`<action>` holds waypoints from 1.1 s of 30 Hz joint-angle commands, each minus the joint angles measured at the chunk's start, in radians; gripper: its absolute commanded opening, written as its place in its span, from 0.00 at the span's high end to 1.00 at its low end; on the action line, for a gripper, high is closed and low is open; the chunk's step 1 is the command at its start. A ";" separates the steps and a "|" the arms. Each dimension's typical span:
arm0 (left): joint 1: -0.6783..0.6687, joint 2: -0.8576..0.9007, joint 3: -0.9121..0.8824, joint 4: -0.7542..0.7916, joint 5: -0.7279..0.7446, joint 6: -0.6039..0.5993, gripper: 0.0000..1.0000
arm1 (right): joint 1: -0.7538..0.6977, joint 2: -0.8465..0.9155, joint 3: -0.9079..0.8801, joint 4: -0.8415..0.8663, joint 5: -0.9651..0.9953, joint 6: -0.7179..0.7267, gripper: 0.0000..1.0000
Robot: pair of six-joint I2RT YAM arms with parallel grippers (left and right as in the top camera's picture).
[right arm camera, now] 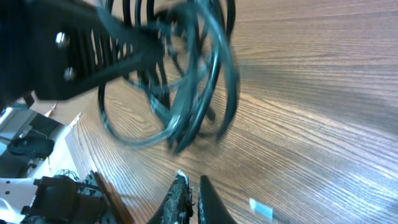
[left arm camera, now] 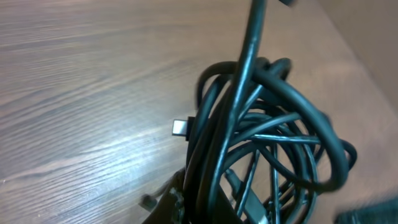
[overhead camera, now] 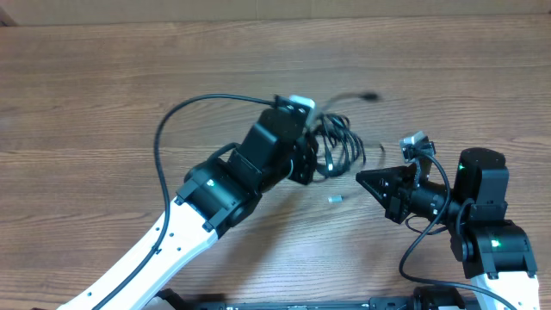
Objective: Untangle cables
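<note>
The cables [overhead camera: 337, 145] are a tangled bundle of thin black loops at mid-table. One plug end [overhead camera: 370, 96] sticks out toward the back. My left gripper [overhead camera: 303, 162] is shut on the left side of the bundle. In the left wrist view the loops [left arm camera: 261, 143] fill the middle and right of the frame, clamped at my jaws [left arm camera: 186, 208], with a metal plug tip [left arm camera: 180, 127] showing. My right gripper [overhead camera: 362, 178] is shut and empty, pointing left just right of the bundle. In the right wrist view its fingers [right arm camera: 194, 190] are below the blurred loops [right arm camera: 186, 93], apart from them.
A small silver piece [overhead camera: 336, 200] lies on the wood table in front of the bundle; it also shows in the right wrist view [right arm camera: 261, 210]. The left arm's thick black cable [overhead camera: 164, 142] arcs out to the left. The table's far edge [overhead camera: 258, 21] runs along the top.
</note>
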 commanded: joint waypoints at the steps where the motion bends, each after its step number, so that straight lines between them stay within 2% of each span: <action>1: 0.010 -0.025 0.023 0.032 -0.058 -0.220 0.96 | 0.000 -0.008 0.022 0.002 0.018 0.027 0.96; 3: 0.010 -0.024 0.023 0.054 -0.013 -0.229 0.96 | 0.000 -0.008 0.022 0.001 0.031 0.038 0.96; 5: 0.010 -0.024 0.023 0.067 0.029 -0.130 0.96 | 0.000 -0.008 0.022 0.001 0.030 0.038 0.94; 6: 0.010 -0.024 0.023 0.064 0.032 -0.092 0.96 | 0.000 -0.008 0.022 0.001 0.030 0.038 0.87; 7: 0.010 -0.024 0.023 0.054 0.038 -0.045 0.96 | 0.000 -0.008 0.022 0.001 0.030 0.039 0.75; 10: 0.010 -0.024 0.023 0.010 0.101 0.163 0.96 | 0.000 -0.008 0.022 0.001 0.030 0.045 0.50; 13: 0.010 -0.024 0.023 -0.085 0.117 0.414 0.96 | 0.000 -0.008 0.022 0.001 0.026 0.044 0.46; 15: 0.010 -0.024 0.023 -0.116 0.109 0.450 0.96 | 0.000 -0.008 0.022 0.002 0.022 0.044 0.45; 17: 0.009 -0.024 0.023 -0.112 0.159 0.458 0.96 | 0.000 -0.008 0.022 -0.003 0.022 0.027 0.48; 20: 0.009 -0.024 0.023 -0.055 0.317 0.479 0.96 | 0.000 -0.008 0.022 -0.006 0.005 0.024 0.55; 25: 0.009 -0.024 0.023 -0.026 0.327 0.480 0.96 | 0.000 -0.008 0.022 -0.005 -0.057 -0.024 0.57; 26: 0.009 -0.024 0.023 -0.024 0.335 0.480 0.96 | 0.000 -0.008 0.022 -0.005 -0.057 -0.024 0.60; 27: 0.008 -0.024 0.023 -0.023 0.341 0.479 0.96 | 0.000 -0.008 0.022 -0.003 -0.058 -0.024 0.79; 28: 0.008 -0.024 0.023 -0.023 0.341 0.479 0.96 | 0.000 -0.008 0.022 -0.002 -0.057 -0.024 0.88; 30: 0.008 -0.024 0.023 -0.023 0.340 0.479 0.96 | 0.000 -0.008 0.022 -0.002 -0.057 -0.024 0.96; 33: 0.008 -0.024 0.023 -0.023 0.311 0.470 0.96 | 0.000 -0.008 0.022 -0.002 -0.057 -0.024 0.96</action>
